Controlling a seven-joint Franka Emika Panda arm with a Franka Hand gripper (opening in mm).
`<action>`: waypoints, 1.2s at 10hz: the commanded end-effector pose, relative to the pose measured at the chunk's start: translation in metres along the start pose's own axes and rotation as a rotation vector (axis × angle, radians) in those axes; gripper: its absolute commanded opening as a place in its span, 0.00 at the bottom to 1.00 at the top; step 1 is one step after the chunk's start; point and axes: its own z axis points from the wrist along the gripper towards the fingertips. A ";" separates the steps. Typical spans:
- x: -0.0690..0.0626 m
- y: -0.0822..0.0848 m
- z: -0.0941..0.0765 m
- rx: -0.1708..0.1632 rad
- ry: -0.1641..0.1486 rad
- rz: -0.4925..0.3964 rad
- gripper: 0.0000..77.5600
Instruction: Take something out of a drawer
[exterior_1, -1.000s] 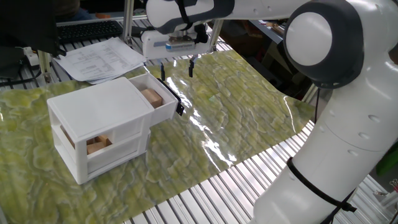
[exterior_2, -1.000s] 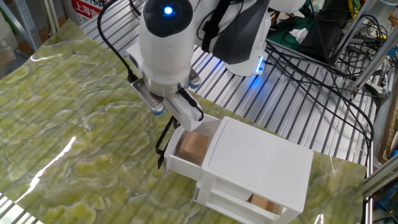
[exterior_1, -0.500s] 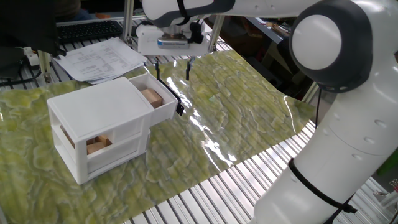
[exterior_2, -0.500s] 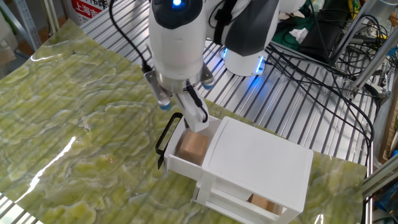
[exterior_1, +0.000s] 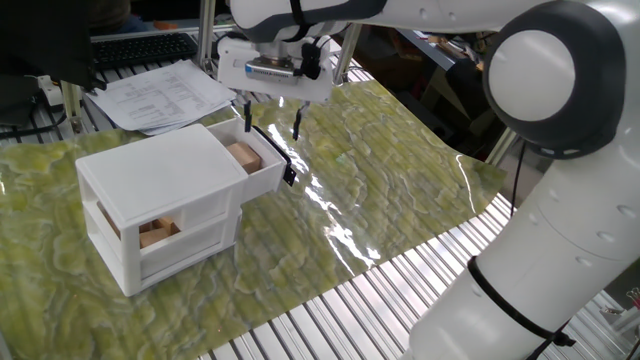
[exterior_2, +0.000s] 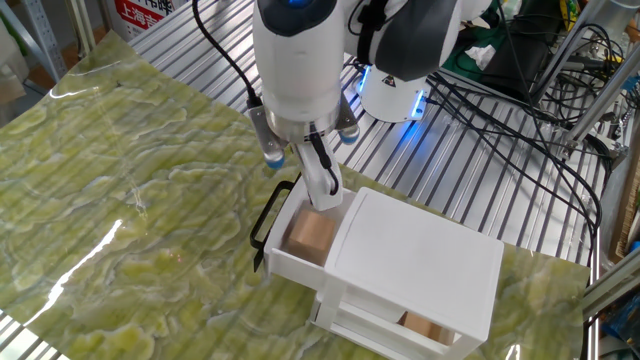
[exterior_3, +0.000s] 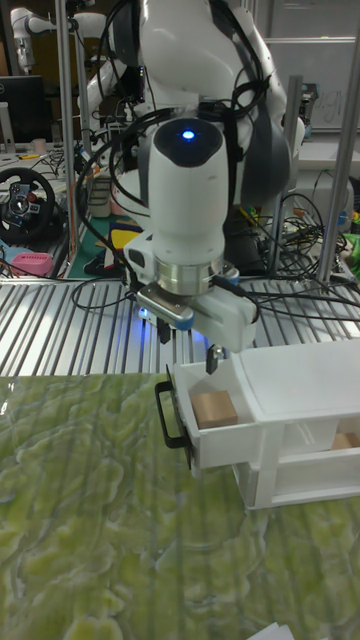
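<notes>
- The gripper (exterior_1: 269, 121) hangs with its two fingers spread and nothing between them, now over the open upper drawer (exterior_2: 300, 262); a second ago it stood out past the black handle (exterior_2: 268, 222).
- One tan wooden block (exterior_2: 312, 234) lies in that drawer, untouched.
- One white two-drawer box (exterior_1: 160, 205); all three fixed views show more wood in the lower drawer.
- Only the tall fixed view shows a steering wheel (exterior_3: 26, 199).

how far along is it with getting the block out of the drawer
Done: the upper drawer is pulled open, its block exposed. In hand: the gripper hangs open above the drawer, holding nothing. Left: descend, close on the block, lift it out.
</notes>
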 end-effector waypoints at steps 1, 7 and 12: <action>0.011 0.000 0.005 -0.030 0.016 0.080 1.00; 0.014 0.011 0.012 -0.050 0.004 0.193 1.00; 0.019 0.022 0.024 -0.090 -0.035 0.280 1.00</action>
